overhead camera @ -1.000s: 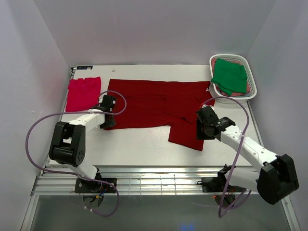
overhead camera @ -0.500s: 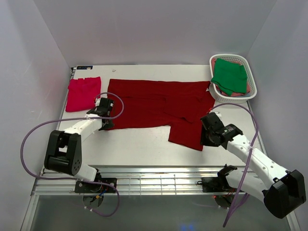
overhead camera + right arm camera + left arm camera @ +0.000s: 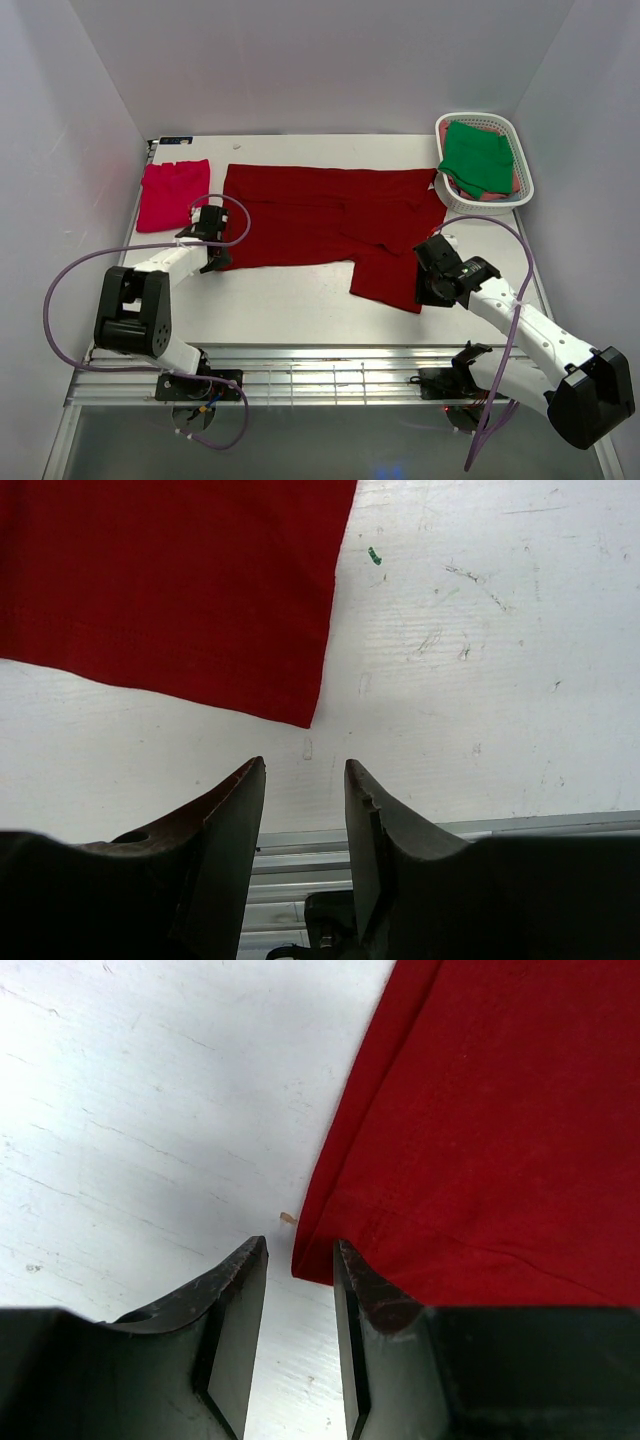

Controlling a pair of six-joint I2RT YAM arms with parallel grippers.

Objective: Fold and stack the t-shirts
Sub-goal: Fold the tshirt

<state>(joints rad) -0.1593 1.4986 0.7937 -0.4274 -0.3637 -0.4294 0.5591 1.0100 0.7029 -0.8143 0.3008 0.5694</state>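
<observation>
Since your left gripper (image 3: 298,1248) and right gripper (image 3: 305,768) hover empty, jaws apart, at near corners of the dark red t-shirt (image 3: 320,212), you seem mid-approach and should next pinch both.

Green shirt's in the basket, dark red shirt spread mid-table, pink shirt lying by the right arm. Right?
Not quite. The top view shows the pink shirt by the left arm. The green shirt in the basket and the spread dark red shirt are as you say.
</observation>
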